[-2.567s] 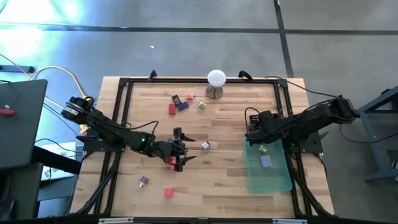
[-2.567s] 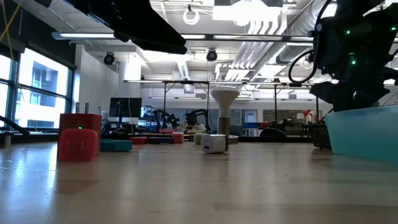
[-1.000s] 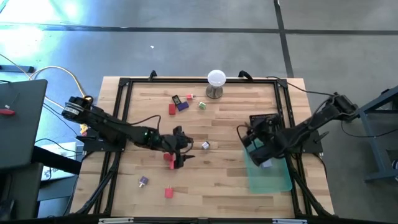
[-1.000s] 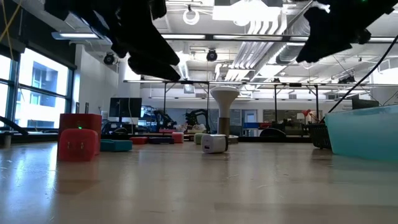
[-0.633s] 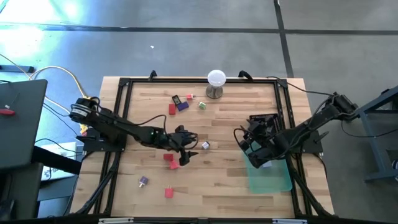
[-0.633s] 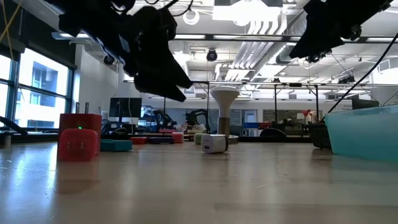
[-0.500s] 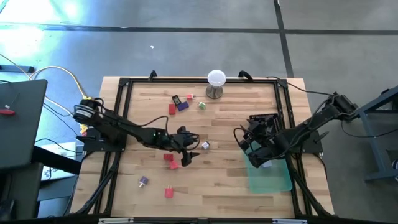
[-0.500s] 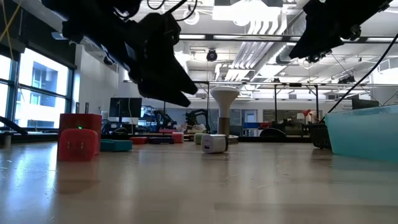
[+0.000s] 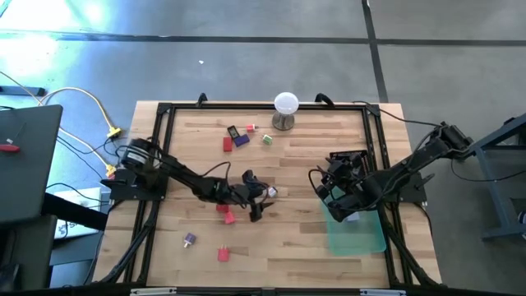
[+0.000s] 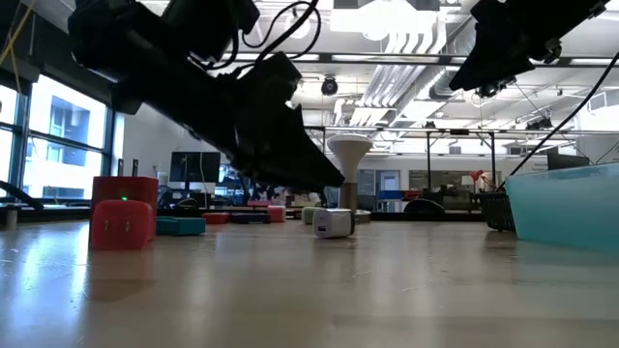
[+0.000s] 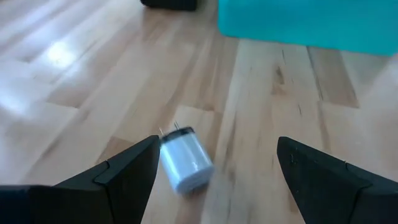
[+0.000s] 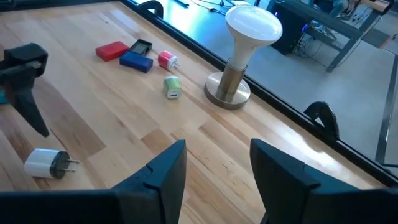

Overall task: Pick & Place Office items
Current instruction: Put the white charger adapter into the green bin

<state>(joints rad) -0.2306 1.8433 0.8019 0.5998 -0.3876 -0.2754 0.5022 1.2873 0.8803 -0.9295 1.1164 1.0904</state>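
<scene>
**Spotter:** Where's your left claw right now?

**Operator:** I have the left gripper [image 9: 261, 200] spread wide over the middle of the table, with the white plug-shaped item [image 11: 185, 159] just beside its near finger rather than centred in the gap. In the high view that piece [image 9: 270, 192] sits right at the fingertips. I judge I should slide over until it lies squarely between the fingers, drop low, and close across its flat sides, not over the prongs, or it will squirt out.

**Spotter:** And beyond that?

**Operator:** The red block [image 9: 228, 217] lies just behind the gripper, close to the arm, so I'd keep my wrist from sweeping it. The translucent green tray [image 9: 367, 240] is off toward the right side; that is where I expect to carry the piece. The right gripper [image 12: 208, 167] hovers by the tray's far end with its fingers apart and nothing between them, so I'd hold it clear of my path. More items, a red [image 9: 228, 144] and a blue one [image 9: 241, 140] among them, lie near the white ball lamp [image 9: 285, 104] at the far edge.

**Spotter:** What's changed?

**Operator:** A couple of seconds back my left gripper was already near the white piece, but higher; it has since come down. The right arm has pulled in and risen above the tray. The white piece hasn't moved.
</scene>
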